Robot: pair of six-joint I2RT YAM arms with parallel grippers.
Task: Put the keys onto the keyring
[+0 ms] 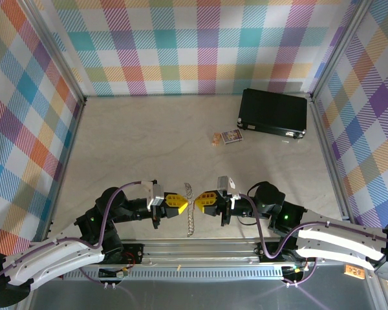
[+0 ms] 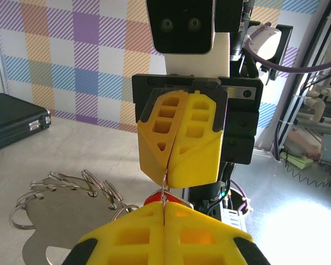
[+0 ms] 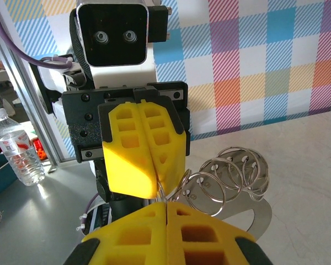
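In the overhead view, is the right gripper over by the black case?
No, the right gripper sits at the near edge beside the keyring, while the black case lies at the far right corner.

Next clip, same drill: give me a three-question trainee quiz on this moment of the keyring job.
1. True or false: the left gripper and the right gripper both stand open.
2. Where does the black case lie? A) beside the arm bases; B) at the far right of the table; C) between the grippers.
3. Fill in: the key, seen in the left wrist view, has a head coloured ___.

Key: 1 false, both are shut, facing each other and pinching a wire of the keyring. 2 B. 3 red.
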